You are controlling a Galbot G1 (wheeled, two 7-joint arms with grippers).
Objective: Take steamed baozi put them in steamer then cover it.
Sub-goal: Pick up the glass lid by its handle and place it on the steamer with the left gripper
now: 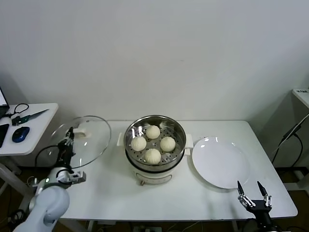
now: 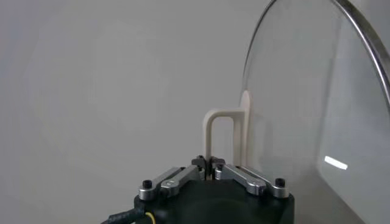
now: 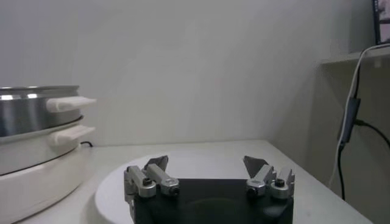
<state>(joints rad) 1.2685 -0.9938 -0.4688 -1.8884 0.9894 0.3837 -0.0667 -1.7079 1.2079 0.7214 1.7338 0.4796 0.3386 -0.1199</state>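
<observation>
Several pale steamed baozi [image 1: 153,132] lie on the perforated tray inside the shiny steamer [image 1: 179,131], which stands mid-table on its cream base. The steamer is uncovered. Left of it, a glass lid [image 1: 89,142] is held tilted above the table's left end. My left gripper [image 1: 68,140] is shut on the lid's cream handle [image 2: 211,131], and the glass [image 2: 304,91] rises beside it. My right gripper [image 1: 252,189] waits open near the table's front right edge with nothing between its fingers. From that wrist, my right gripper [image 3: 206,163] faces a plate.
A bare white plate [image 1: 220,162] lies right of the steamer, and the same plate [image 3: 201,159] lies just beyond the right gripper. A side table [image 1: 38,130] on the left carries a blue mouse [image 1: 20,134] and cables. A shelf with a hanging cable [image 1: 289,133] stands at the right.
</observation>
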